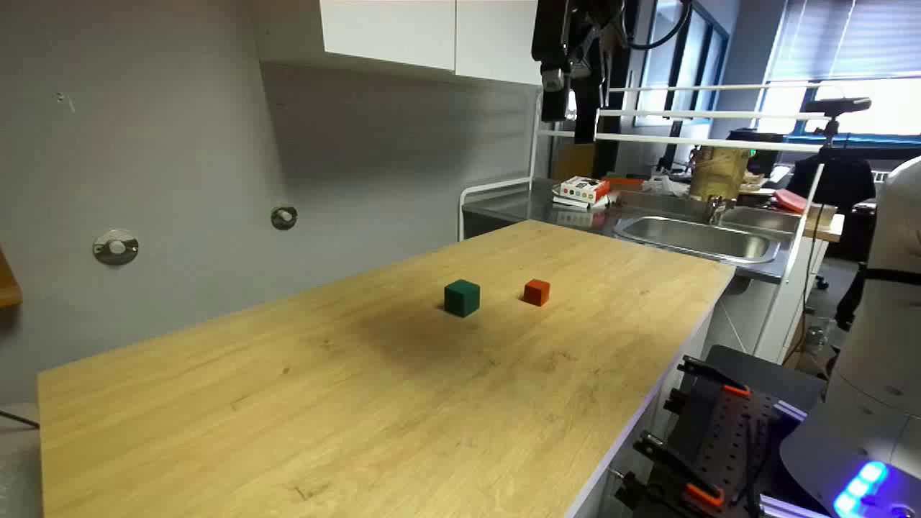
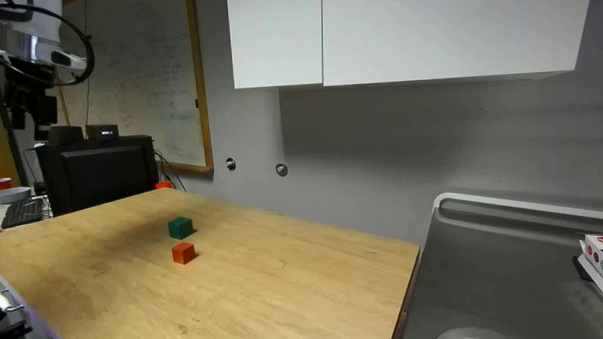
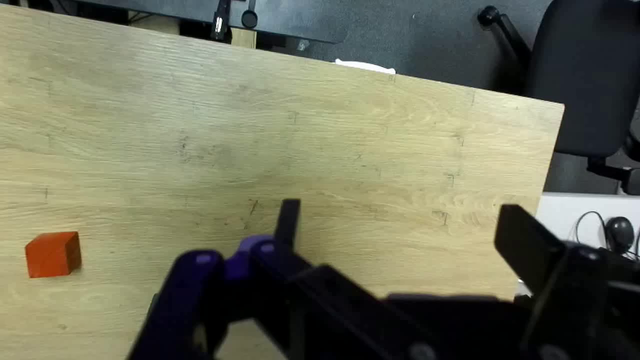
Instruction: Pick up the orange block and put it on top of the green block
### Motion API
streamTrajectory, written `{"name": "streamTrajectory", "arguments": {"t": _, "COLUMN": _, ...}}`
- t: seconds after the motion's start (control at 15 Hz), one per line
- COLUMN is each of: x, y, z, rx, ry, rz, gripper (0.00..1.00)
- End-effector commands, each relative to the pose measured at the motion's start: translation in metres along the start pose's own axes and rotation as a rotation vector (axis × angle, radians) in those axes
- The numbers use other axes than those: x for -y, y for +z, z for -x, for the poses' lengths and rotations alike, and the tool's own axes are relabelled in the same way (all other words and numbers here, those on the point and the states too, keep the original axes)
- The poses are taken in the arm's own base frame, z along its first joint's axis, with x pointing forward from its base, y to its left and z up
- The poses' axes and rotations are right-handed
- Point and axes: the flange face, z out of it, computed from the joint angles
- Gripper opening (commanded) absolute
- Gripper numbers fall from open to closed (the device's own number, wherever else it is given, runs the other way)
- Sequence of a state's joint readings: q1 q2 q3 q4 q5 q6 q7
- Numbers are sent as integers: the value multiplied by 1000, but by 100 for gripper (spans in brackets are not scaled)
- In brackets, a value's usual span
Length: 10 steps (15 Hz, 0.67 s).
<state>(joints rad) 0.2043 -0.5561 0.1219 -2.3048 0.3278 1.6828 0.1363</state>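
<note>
The orange block, a small red-orange cube, sits on the wooden table in both exterior views (image 1: 537,293) (image 2: 183,253). It also shows at the left of the wrist view (image 3: 52,255). The green block, a dark green cube, sits a short gap away from it on the table in both exterior views (image 1: 461,298) (image 2: 180,228). It does not show in the wrist view. My gripper is high above the table in both exterior views (image 1: 570,129) (image 2: 30,128). In the wrist view its fingers (image 3: 403,206) are wide apart with nothing between them. It is apart from both blocks.
The wooden table (image 1: 345,403) runs along a grey wall. White cabinets (image 2: 402,33) hang above. A metal sink (image 1: 698,237) and a small box (image 1: 584,188) stand beyond one end. A black monitor (image 2: 103,171) stands past the other end. A chair (image 3: 585,75) is beside the table.
</note>
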Motion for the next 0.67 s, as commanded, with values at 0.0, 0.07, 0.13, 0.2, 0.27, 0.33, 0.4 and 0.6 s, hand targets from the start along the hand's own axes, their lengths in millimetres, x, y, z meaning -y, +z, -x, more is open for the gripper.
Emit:
{"name": "streamTrajectory", "arguments": {"t": 0.0, "x": 0, "y": -1, "z": 0, "rx": -1, "ry": 0, "rz": 0, "gripper": 100}}
{"name": "streamTrajectory", "arguments": {"t": 0.07, "x": 0, "y": -1, "z": 0, "rx": -1, "ry": 0, "rz": 0, "gripper": 100}}
{"name": "streamTrajectory", "arguments": {"t": 0.13, "x": 0, "y": -1, "z": 0, "rx": -2, "ry": 0, "rz": 0, "gripper": 100}}
{"name": "streamTrajectory", "arguments": {"t": 0.2, "x": 0, "y": -1, "z": 0, "rx": -2, "ry": 0, "rz": 0, "gripper": 100}}
{"name": "streamTrajectory", "arguments": {"t": 0.27, "x": 0, "y": -1, "z": 0, "rx": -2, "ry": 0, "rz": 0, "gripper": 100}}
{"name": "streamTrajectory", "arguments": {"t": 0.33, "x": 0, "y": -1, "z": 0, "rx": -2, "ry": 0, "rz": 0, "gripper": 100}}
{"name": "streamTrajectory", "arguments": {"t": 0.4, "x": 0, "y": -1, "z": 0, "rx": -2, "ry": 0, "rz": 0, "gripper": 100}}
{"name": "streamTrajectory", "arguments": {"t": 0.6, "x": -4, "y": -2, "z": -5, "rx": -15, "ry": 23, "rz": 1, "gripper": 100}}
